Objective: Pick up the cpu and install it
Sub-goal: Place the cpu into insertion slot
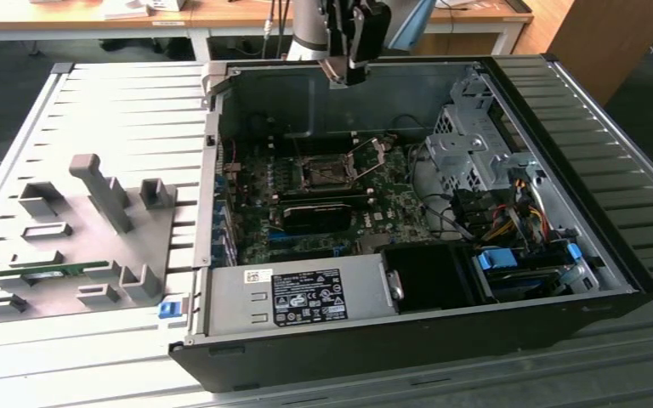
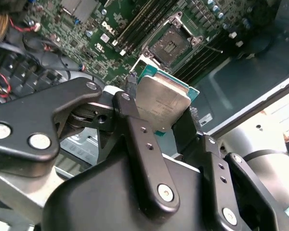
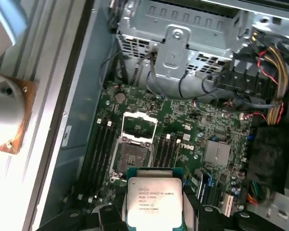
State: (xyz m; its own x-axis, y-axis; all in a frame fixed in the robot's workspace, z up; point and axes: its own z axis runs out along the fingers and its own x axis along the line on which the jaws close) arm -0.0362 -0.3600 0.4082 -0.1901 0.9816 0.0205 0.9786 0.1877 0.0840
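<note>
**Level and square first**

Our gripper [image 1: 347,75], top centre of the exterior view, clamps the cpu [image 3: 154,202] by its edges. We should hold it flat and square it to the open socket [image 1: 329,172], mid-frame, well below.

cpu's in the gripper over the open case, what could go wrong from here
1. The gripper pinches the cpu by two opposite edges alone. A slip would likely drop it onto the motherboard.
2. The socket is a small target, and its opened frame lies right beside it. A skewed descent could catch the frame or seat the cpu crooked.
</note>
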